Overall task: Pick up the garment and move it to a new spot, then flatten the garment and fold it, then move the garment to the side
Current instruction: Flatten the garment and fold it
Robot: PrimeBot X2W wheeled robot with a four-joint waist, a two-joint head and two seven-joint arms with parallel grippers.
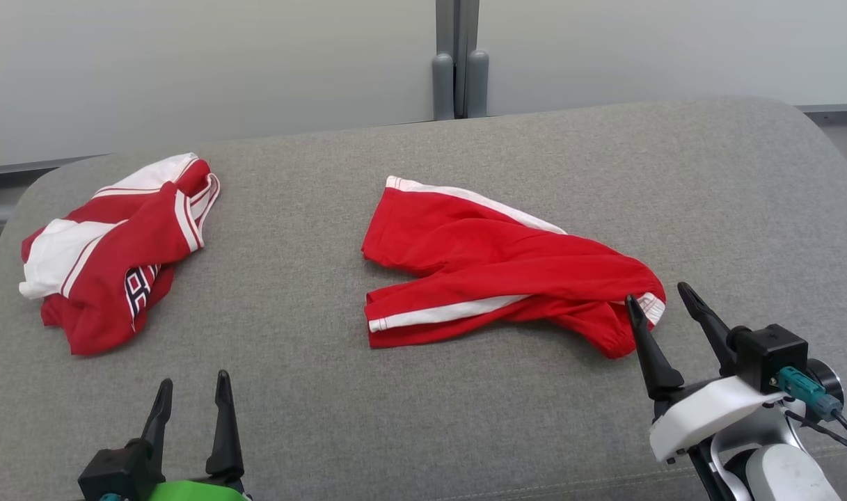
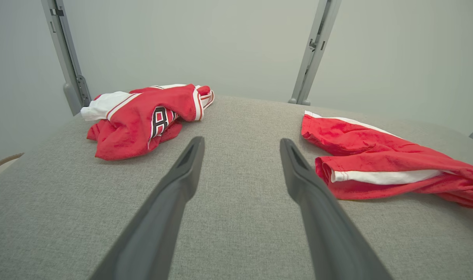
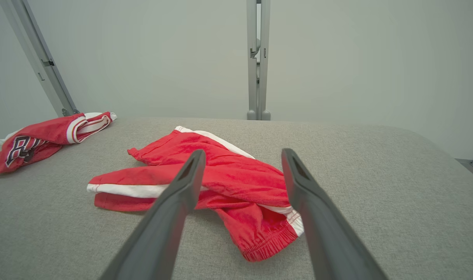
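Note:
A crumpled pair of red shorts with white side stripes, the garment (image 1: 493, 268) (image 2: 380, 163) (image 3: 228, 175), lies loosely bunched in the middle of the grey padded surface (image 1: 423, 417). My right gripper (image 1: 658, 291) (image 3: 240, 153) hovers open just in front of its elastic waistband end, fingers either side of that end, holding nothing. My left gripper (image 1: 193, 381) (image 2: 240, 140) stands open at the near left, over bare fabric between the two pieces of clothing, well short of both.
A second crumpled red and white jersey with dark lettering (image 1: 117, 250) (image 2: 150, 116) (image 3: 46, 136) lies at the far left. A grey wall with a vertical metal post (image 1: 459, 62) stands behind the surface, whose rounded edges fall away at both sides.

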